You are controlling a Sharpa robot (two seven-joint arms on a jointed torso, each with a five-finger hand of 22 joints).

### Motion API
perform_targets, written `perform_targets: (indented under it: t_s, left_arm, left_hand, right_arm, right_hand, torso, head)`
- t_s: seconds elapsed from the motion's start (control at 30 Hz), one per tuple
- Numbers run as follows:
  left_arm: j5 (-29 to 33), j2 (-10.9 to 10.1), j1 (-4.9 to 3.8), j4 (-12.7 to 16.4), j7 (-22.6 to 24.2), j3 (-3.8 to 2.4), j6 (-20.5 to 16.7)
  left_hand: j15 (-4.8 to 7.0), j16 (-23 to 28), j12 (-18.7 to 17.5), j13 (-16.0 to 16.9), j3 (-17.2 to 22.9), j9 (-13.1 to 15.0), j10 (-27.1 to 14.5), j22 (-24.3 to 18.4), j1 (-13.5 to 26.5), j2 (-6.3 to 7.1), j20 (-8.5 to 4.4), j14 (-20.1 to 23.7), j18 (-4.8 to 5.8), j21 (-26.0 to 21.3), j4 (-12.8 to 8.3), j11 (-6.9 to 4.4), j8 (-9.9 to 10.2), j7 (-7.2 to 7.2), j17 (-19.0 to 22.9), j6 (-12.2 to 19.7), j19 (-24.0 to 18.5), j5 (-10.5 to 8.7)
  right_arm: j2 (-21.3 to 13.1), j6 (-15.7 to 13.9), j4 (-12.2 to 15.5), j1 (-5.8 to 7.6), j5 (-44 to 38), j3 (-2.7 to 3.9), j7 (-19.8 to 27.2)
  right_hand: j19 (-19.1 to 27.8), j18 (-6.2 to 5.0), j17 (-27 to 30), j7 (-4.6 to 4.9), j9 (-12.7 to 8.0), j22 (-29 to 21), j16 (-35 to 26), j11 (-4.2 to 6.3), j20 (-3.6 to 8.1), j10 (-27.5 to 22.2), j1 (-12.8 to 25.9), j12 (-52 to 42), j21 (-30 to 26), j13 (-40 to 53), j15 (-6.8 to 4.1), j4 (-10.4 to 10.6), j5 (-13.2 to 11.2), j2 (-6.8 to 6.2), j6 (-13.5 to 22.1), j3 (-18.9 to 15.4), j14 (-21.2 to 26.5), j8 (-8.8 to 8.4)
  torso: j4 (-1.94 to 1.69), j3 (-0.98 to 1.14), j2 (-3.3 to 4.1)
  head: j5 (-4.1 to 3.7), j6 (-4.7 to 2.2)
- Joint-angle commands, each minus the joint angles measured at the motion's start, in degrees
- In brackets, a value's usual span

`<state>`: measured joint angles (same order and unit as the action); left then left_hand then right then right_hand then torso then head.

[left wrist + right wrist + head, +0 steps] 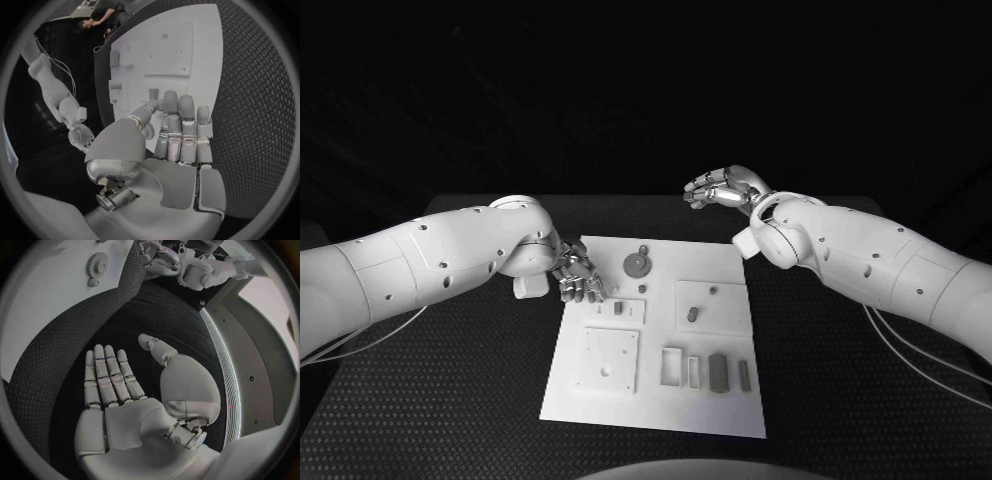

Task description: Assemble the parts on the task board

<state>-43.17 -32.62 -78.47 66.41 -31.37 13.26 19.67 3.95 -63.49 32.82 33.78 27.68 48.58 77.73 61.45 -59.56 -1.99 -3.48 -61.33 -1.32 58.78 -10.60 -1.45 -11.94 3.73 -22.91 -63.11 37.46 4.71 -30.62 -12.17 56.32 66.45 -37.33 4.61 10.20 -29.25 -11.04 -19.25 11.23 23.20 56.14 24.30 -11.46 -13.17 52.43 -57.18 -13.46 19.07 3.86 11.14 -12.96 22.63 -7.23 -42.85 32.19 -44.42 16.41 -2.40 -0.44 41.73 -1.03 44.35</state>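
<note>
My left arm (430,265) reaches in low and bends at the wrist, so my left hand (576,277) hangs over the far-left part of the board (668,400), fingers pointing down at it. In the left wrist view the left hand (169,140) is partly closed, fingers bent and side by side, thumb tip close to the index finger, nothing in them. My right arm (877,260) is raised and turned back; my right hand (724,188) sits past the board's far right corner, off the plate, over the table (444,400). From the head view its fingers look curled, but the right wrist view shows the right hand (125,390) spread flat and holding nothing, palm back toward me.

The board is a long white plate, its long axis running away from me. Just under my left fingertips lies a small raised block (619,311) with two small parts on it; my fingers hide its far-left corner, and I cannot tell whether they touch it. Beyond my fingers lies a gear (636,264), flat, with a small round gear at its far side. Toward my right hand sits a square block (711,305) holding a short peg. Nearer me are a plate (610,362) and a row of upright slots and bars (710,371), long axes running with the board. The smallest parts are too small to make out.
</note>
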Motion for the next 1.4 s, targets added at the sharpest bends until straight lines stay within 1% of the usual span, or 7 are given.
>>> perform_targets:
  t_s: [0.03, 0.17, 0.4, 0.67, 0.77, 0.97, 1.4]
  left_arm:
    - [-5.89, 0.66, -0.05, 0.49, -0.09, 0.05, 2.95]
    - [-7.72, 1.14, -0.01, 0.93, -0.19, 0.13, 4.14]
    - [-11.57, 1.48, 0.05, 1.48, 0.99, 0.20, 0.89]
    - [-11.97, 1.86, 0.11, 0.92, 1.21, 0.21, 0.62]
    - [-11.99, 2.09, 0.25, 0.48, 1.22, 0.22, 1.31]
    - [-11.82, 2.62, 0.79, -0.26, 1.08, 0.33, 2.34]
    - [-11.45, 2.86, 1.11, -0.49, 1.27, 0.33, 3.13]
  left_hand:
    - [-0.32, 0.02, -0.29, -0.08, 2.39, 0.06, 1.08, -0.06, -0.46, -1.06, -5.78, 0.10, 0.78, 0.30, -2.79, -0.79, -0.22, -0.11, 0.07, -0.27, -0.37, 0.27]
    - [-0.33, 0.01, -0.30, -0.08, 2.43, 0.07, 1.09, -0.06, -0.43, -1.13, -5.77, 0.10, 0.75, 0.34, -2.95, -0.80, -0.23, -0.10, 0.07, -0.25, -0.39, 0.37]
    - [-0.35, 0.02, -0.31, -0.08, 2.46, 0.07, 1.08, -0.07, -0.38, -1.18, -5.75, 0.11, 0.74, 0.37, -3.04, -0.79, -0.22, -0.09, 0.08, -0.21, -0.42, 0.41]
    - [-0.34, -0.05, -0.27, -0.04, 2.52, 0.11, 1.17, -0.07, -0.27, -1.20, -5.74, -0.01, 0.68, 0.48, -3.24, -0.83, -0.29, -0.10, 0.05, -0.24, -0.38, 0.62]
    - [-0.33, -0.11, -0.23, -0.02, 2.60, 0.13, 1.26, -0.08, -0.24, -1.17, -5.74, -0.09, 0.63, 0.54, -3.50, -0.87, -0.35, -0.14, 0.03, -0.29, -0.42, 0.86]
    - [-0.34, -0.18, -0.19, 0.02, 2.64, 0.16, 1.34, -0.10, -0.12, -1.18, -5.70, -0.16, 0.62, 0.58, -3.66, -0.90, -0.42, -0.16, 0.01, -0.35, -0.47, 1.04]
    - [-0.35, -0.20, -0.17, 0.04, 2.68, 0.18, 1.35, -0.12, -0.01, -1.26, -5.69, -0.17, 0.61, 0.61, -3.77, -0.91, -0.45, -0.17, 0.00, -0.36, -0.52, 1.15]
  right_arm:
    - [0.01, 0.79, 0.13, -0.02, 0.11, 0.01, 0.32]
    - [0.05, 0.71, 0.18, -0.02, 0.11, 0.01, 0.35]
    - [0.07, 0.70, 0.19, -0.02, 0.11, 0.01, 0.38]
    - [0.22, 0.76, 0.14, -0.02, 0.11, 0.01, 0.39]
    - [0.26, 0.75, 0.10, -0.02, 0.11, 0.01, 0.39]
    - [0.32, 0.72, 0.16, -0.02, 0.00, 0.01, 0.39]
    - [0.41, 0.80, 0.15, -0.02, 0.00, 0.01, 0.39]
  right_hand:
    - [-0.03, 0.86, 0.09, 1.25, -0.06, 0.09, 0.17, 0.13, 0.27, 0.36, 0.31, 0.30, -0.33, 0.04, -0.08, -0.11, 0.31, 0.25, 0.28, -0.17, 0.44, 0.24]
    - [-0.03, 0.86, 0.10, 1.25, -0.07, 0.11, 0.18, 0.13, 0.27, 0.36, 0.30, 0.31, -0.34, 0.04, -0.08, -0.11, 0.32, 0.26, 0.29, -0.17, 0.44, 0.24]
    - [-0.04, 0.86, 0.11, 1.26, -0.08, 0.12, 0.18, 0.12, 0.27, 0.37, 0.30, 0.32, -0.36, 0.04, -0.08, -0.11, 0.32, 0.26, 0.29, -0.17, 0.45, 0.24]
    - [-0.04, 0.87, 0.12, 1.26, -0.09, 0.15, 0.19, 0.12, 0.27, 0.38, 0.30, 0.34, -0.39, 0.04, -0.07, -0.11, 0.32, 0.26, 0.29, -0.17, 0.45, 0.25]
    - [-0.05, 0.87, 0.12, 1.26, -0.10, 0.16, 0.19, 0.12, 0.27, 0.38, 0.30, 0.35, -0.40, 0.04, -0.07, -0.11, 0.32, 0.27, 0.29, -0.17, 0.45, 0.25]
    - [-0.05, 0.87, 0.13, 1.27, -0.11, 0.18, 0.19, 0.11, 0.27, 0.38, 0.32, 0.37, -0.43, 0.04, -0.07, -0.10, 0.32, 0.26, 0.30, -0.19, 0.46, 0.26]
    - [-0.06, 0.88, 0.15, 1.28, -0.13, 0.22, 0.20, 0.11, 0.27, 0.40, 0.30, 0.40, -0.47, 0.05, -0.06, -0.11, 0.34, 0.26, 0.30, -0.18, 0.46, 0.27]
  torso:
    - [-0.06, -0.01, 0.00]
    - [-0.08, 0.02, -0.01]
    - [-0.03, -0.02, 0.01]
    - [0.00, -0.06, 0.02]
    - [-0.11, -0.07, 0.01]
    - [-0.08, -0.13, -0.02]
    - [-0.08, -0.04, 0.02]
  head:
    - [0.05, 0.08]
    - [0.04, 0.16]
    - [0.11, 0.20]
    - [0.07, 0.36]
    - [0.02, 0.47]
    - [0.03, 0.55]
    - [-0.07, 0.45]
